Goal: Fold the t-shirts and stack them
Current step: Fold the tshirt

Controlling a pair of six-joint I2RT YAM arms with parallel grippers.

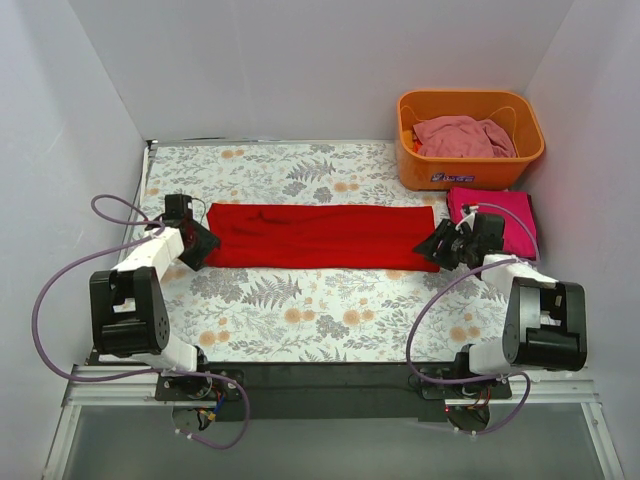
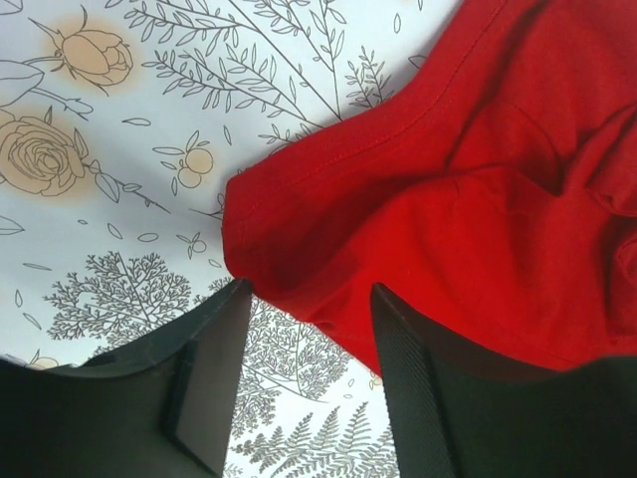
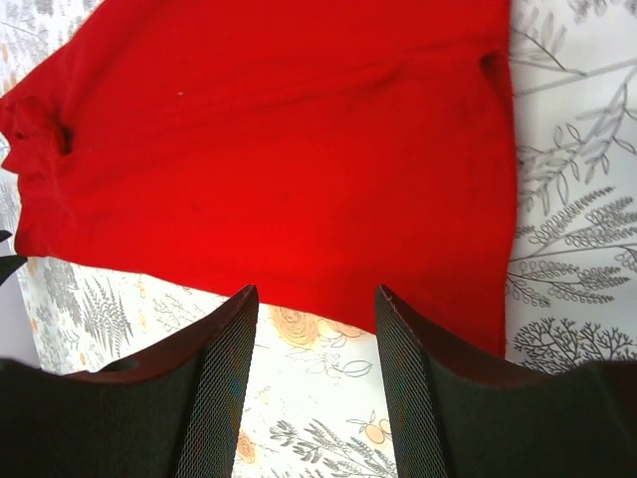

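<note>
**Desk:** What are we looking at?

**Floor:** We see the flower-printed table (image 1: 300, 320). Across its middle lies the red t-shirt (image 1: 320, 237), flat and narrowed into one long band running left to right. We judge it half done: folded lengthwise, not yet end to end.

**Desk:** And the other two?

**Floor:** The orange basket (image 1: 500, 172) stands at the far right corner. Just in front of it, against the right edge, the magenta t-shirt (image 1: 505, 215) lies folded square. We take that as the foot of the stack, parked away from the folding. The pale pink t-shirt (image 1: 460, 135) is bunched inside the basket, unfolded.

**Desk:** Where are the arms?

**Floor:** We have one at each end of the band: the left gripper (image 1: 205, 243) low at its left end, the right gripper (image 1: 432, 247) at its right end. We think that placing lets both ends rise evenly.

**Desk:** Holding anything?

**Floor:** No. In both wrist views we see the jaws parted, with the table's print showing between them, so both are released. On the left, the shirt's hemmed corner lies between the fingertips. On the right, the cloth's edge lies just beyond them.

**Desk:** What could go wrong?

**Floor:** We judge that a pinch catching only the top layer would pull the fold open.
</note>
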